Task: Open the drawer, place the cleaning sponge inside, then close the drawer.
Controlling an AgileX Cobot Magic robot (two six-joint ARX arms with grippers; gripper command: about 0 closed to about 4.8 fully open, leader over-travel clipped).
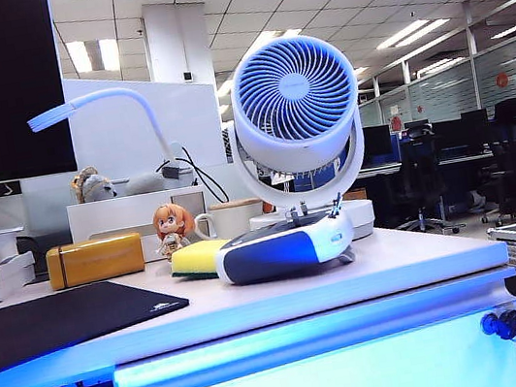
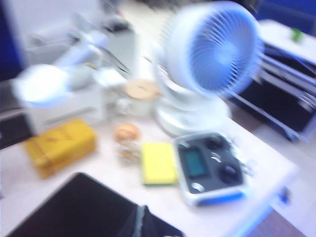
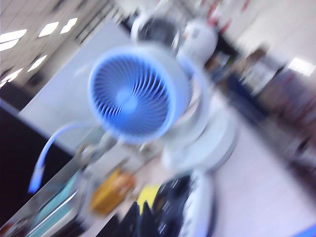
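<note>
The drawer (image 1: 317, 380) is shut under the desk's front edge, its pale blue-lit panel carrying a dark round lock (image 1: 500, 324) at the right end. The yellow cleaning sponge (image 1: 195, 257) lies flat on the desktop beside the white-and-navy gadget (image 1: 281, 247). It also shows in the left wrist view as the sponge (image 2: 158, 163) and in the right wrist view as a blurred sponge (image 3: 147, 195). My left gripper (image 2: 142, 224) hangs above the black mat, fingers pressed together, empty. My right gripper (image 3: 139, 217) is shut and empty, well above the desk. Neither gripper shows in the exterior view.
A large white fan (image 1: 295, 104) stands behind the gadget. An orange-yellow box (image 1: 95, 260), a small figurine (image 1: 173, 228) and a mug (image 1: 233, 219) sit further back. A black mat (image 1: 52, 319) covers the desk's left front. Both wrist views are blurred.
</note>
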